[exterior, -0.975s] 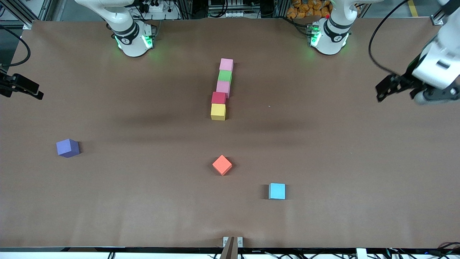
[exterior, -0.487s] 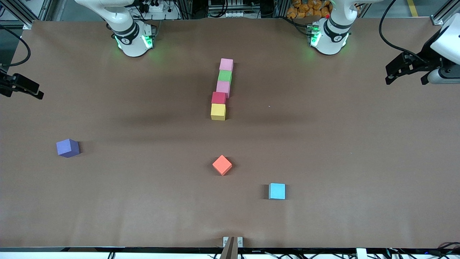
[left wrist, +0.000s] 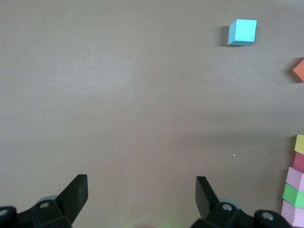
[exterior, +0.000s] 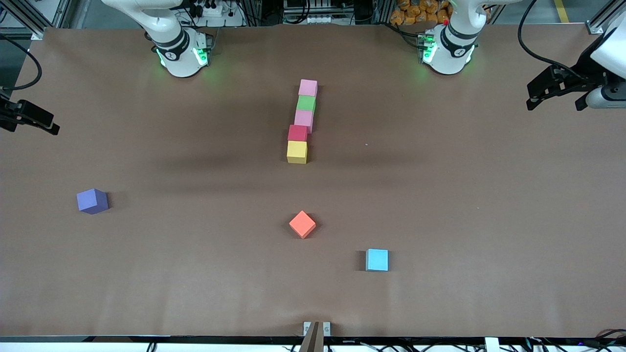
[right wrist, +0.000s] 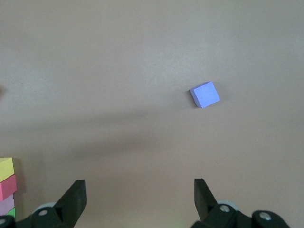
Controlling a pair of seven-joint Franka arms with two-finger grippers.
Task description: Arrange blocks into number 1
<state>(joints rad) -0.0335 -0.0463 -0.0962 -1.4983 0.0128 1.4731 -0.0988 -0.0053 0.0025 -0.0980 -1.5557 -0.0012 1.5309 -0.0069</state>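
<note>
Five small matte foam cubes lie in one touching line at the middle of the brown tabletop (exterior: 440,205). The line runs toward the front camera, slightly bent: a pink foam cube (exterior: 308,87) farthest from the camera, then a green foam cube (exterior: 306,103), a second pink foam cube (exterior: 303,118), a red foam cube (exterior: 297,132) and a yellow foam cube (exterior: 297,151) nearest.

The left gripper (exterior: 557,90) hangs over the left arm's end of the tabletop, its fingers (left wrist: 76,194) spread wide and holding nothing. The line of cubes lies well apart from them, toward the middle.

The right gripper (exterior: 29,120) hangs over the right arm's end, its fingers (right wrist: 73,197) also wide and empty, well apart from the line.

A purple foam cube (exterior: 92,200) sits toward the right arm's end, nearer the camera than the right fingers. An orange foam cube (exterior: 302,224), turned corner-on, and a light blue foam cube (exterior: 377,259) lie apart from each other, nearer the camera than the line.
</note>
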